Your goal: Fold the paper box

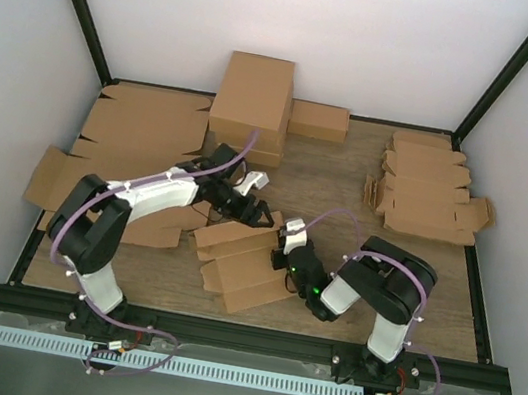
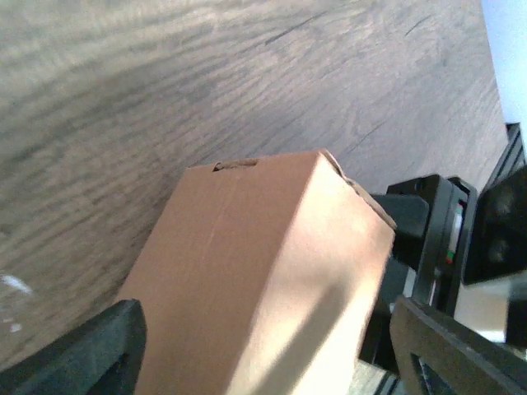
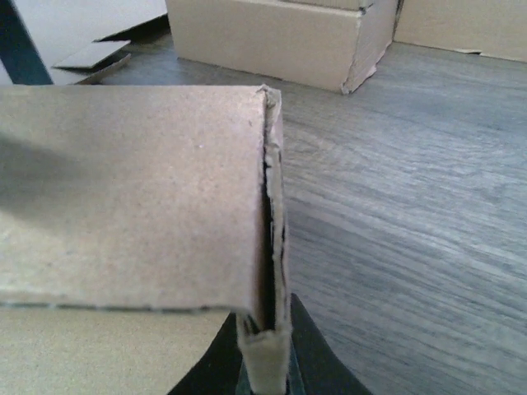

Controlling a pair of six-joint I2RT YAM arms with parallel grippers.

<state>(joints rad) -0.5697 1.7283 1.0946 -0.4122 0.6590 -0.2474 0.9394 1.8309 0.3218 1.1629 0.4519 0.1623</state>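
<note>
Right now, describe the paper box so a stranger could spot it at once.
On the table, look at its near middle. The paper box lies there half folded, its edge pinched by the right gripper. Its neighbours are flat blanks or closed boxes.

A big carton (image 1: 252, 99) stands far centre on the wooden surface (image 1: 344, 175), a small closed box (image 1: 318, 121) just right of it; wide flat sheets (image 1: 144, 127) lie left, stacked blanks (image 1: 427, 189) right.

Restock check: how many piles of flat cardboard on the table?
2: wide sheets at the back left, smaller die-cut blanks at the back right. The left arm may hide more.
</note>
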